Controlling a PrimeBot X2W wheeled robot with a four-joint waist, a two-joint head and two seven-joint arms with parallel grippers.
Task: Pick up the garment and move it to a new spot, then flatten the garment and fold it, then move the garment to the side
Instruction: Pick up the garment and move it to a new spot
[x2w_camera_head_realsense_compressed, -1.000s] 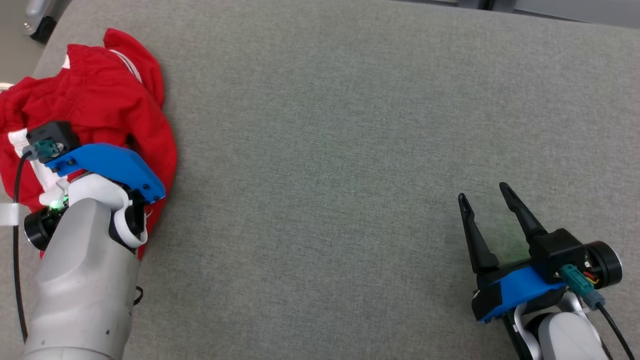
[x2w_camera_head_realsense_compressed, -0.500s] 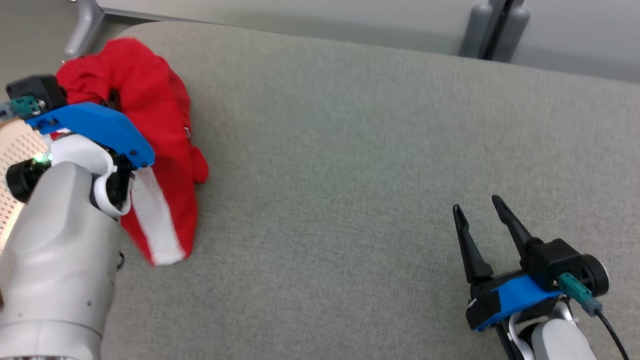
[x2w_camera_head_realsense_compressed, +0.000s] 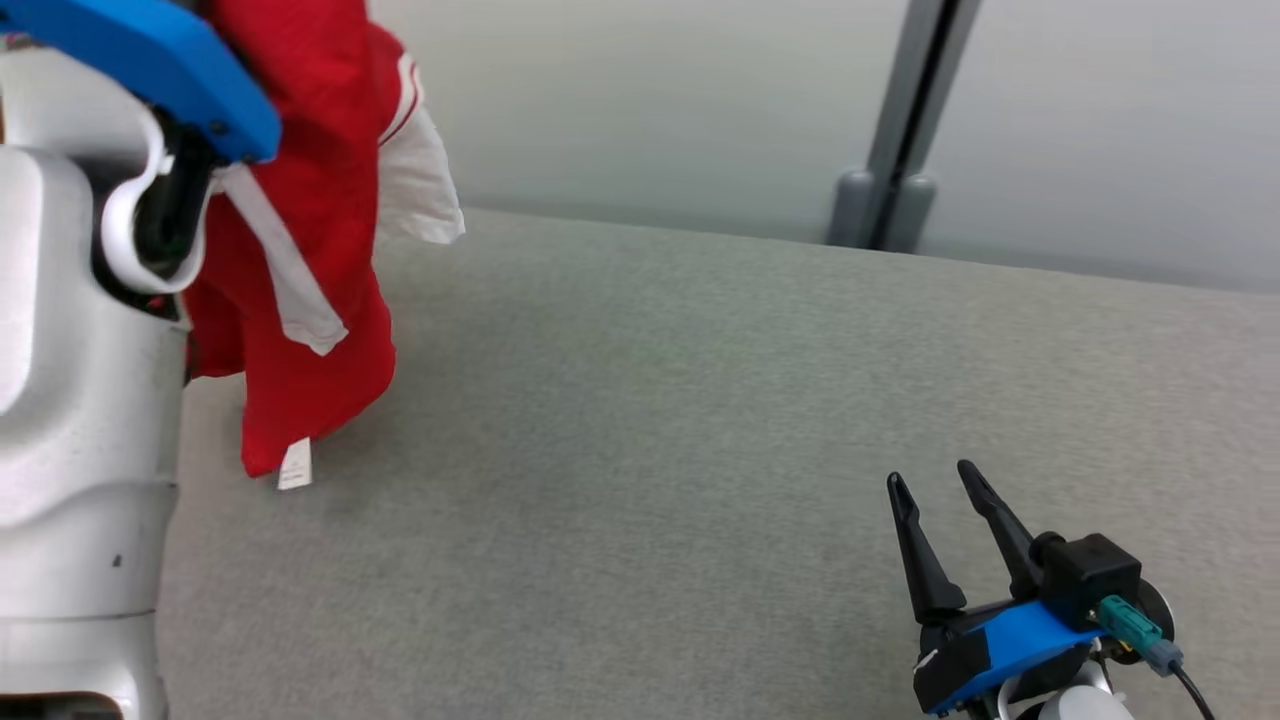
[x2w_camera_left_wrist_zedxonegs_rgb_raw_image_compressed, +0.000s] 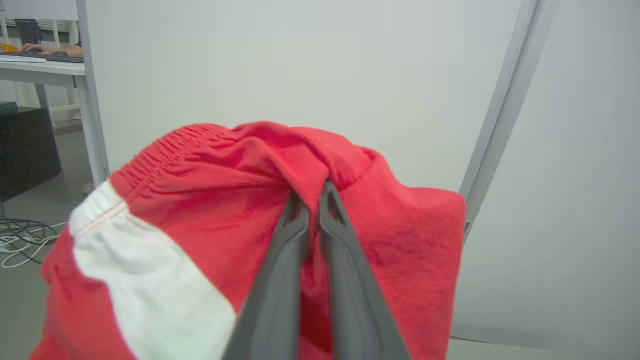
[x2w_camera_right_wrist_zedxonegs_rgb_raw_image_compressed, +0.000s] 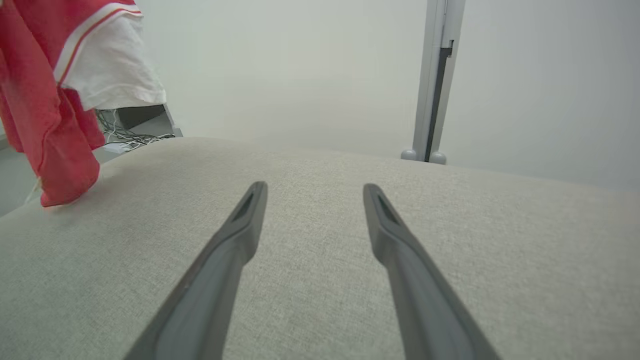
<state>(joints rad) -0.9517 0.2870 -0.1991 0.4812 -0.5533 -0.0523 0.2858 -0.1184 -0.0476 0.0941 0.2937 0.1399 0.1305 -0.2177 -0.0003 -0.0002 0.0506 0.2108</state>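
Garment (x2w_camera_head_realsense_compressed: 310, 200) over grey counter (x2w_camera_head_realsense_compressed: 700, 400), counter spread wide to the right of the left hand and ahead of the right hand. Red cloth with white panels, hung bunched below the left hand (x2w_camera_left_wrist_zedxonegs_rgb_raw_image_compressed: 311, 195), long axis straight down, lowest corner at or just off the counter; contact not clear. Left hand pinched narrow on a fold near the elastic waistband (x2w_camera_left_wrist_zedxonegs_rgb_raw_image_compressed: 160, 150). Right hand (x2w_camera_head_realsense_compressed: 930, 475) spread wide, empty, low over the counter, well apart from the cloth. Likely next: carry rightward from the left hand, toward the bare middle.
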